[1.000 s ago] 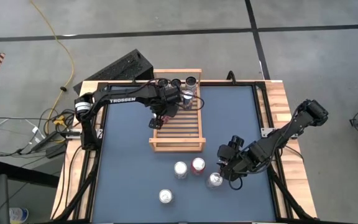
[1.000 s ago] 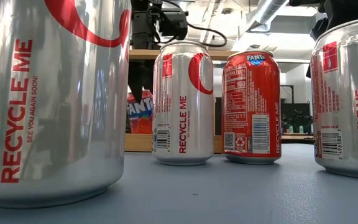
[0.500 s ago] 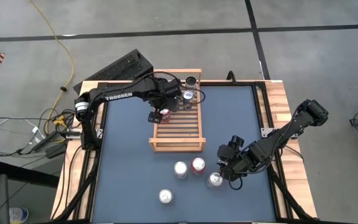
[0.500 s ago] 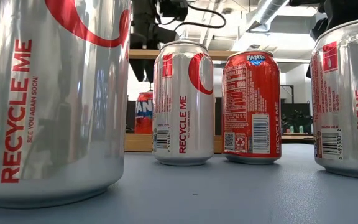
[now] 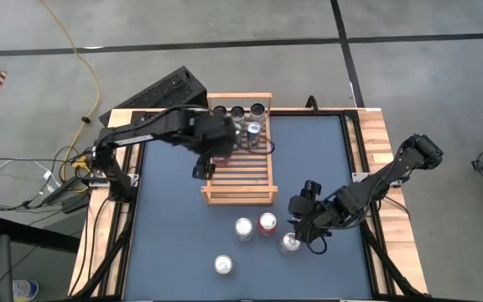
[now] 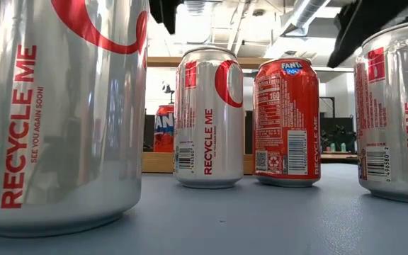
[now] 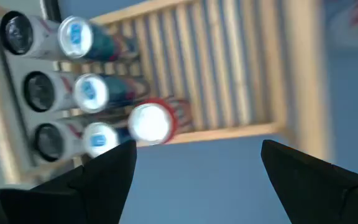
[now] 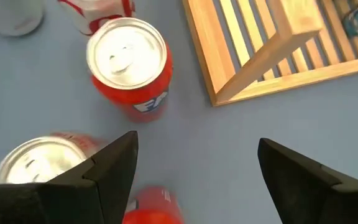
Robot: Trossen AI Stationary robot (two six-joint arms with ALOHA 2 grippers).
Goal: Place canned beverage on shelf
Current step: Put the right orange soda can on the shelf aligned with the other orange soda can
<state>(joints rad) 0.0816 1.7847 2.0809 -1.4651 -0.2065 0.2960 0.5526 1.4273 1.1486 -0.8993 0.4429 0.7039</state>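
The left hand (image 5: 210, 159) hangs wide and empty over the shelf (image 5: 250, 178). The right hand (image 5: 302, 228), also wide, hovers beside a silver can (image 5: 289, 243).

A red can (image 8: 131, 71) stands on the blue table (image 8: 229, 155) beside the shelf (image 8: 272, 50) corner.

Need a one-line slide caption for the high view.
Left gripper open above the shelf beside a red can; right gripper open by a silver can on the table.
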